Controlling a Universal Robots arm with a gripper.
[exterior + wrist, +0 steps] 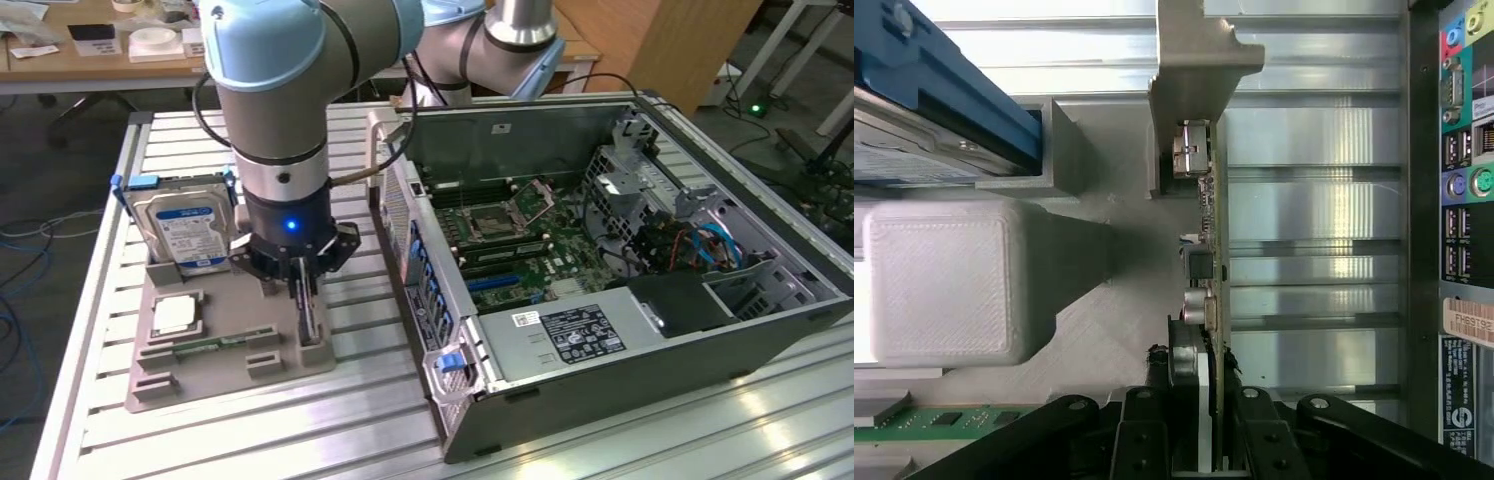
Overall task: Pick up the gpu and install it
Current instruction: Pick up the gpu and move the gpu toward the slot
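The gpu (310, 318) is a thin dark card standing on edge at the right side of the grey fixture tray (200, 388), its lower end at a slotted holder. My gripper (304, 285) comes straight down on its top edge. In the wrist view the gpu (1212, 250) is seen edge-on, with small components and its metal bracket (1194, 60) at the far end. My gripper (1199, 372) has a black finger pressed against each face of the card, shut on it. The open computer case (627, 250) lies to the exterior view's right of the tray.
A silver hard drive with a blue label (187, 225) stands upright at the tray's back, close beside the arm. A green memory stick (214, 345) and a square chip holder (176, 315) lie on the tray. The case's rear port panel (1464, 200) faces the card.
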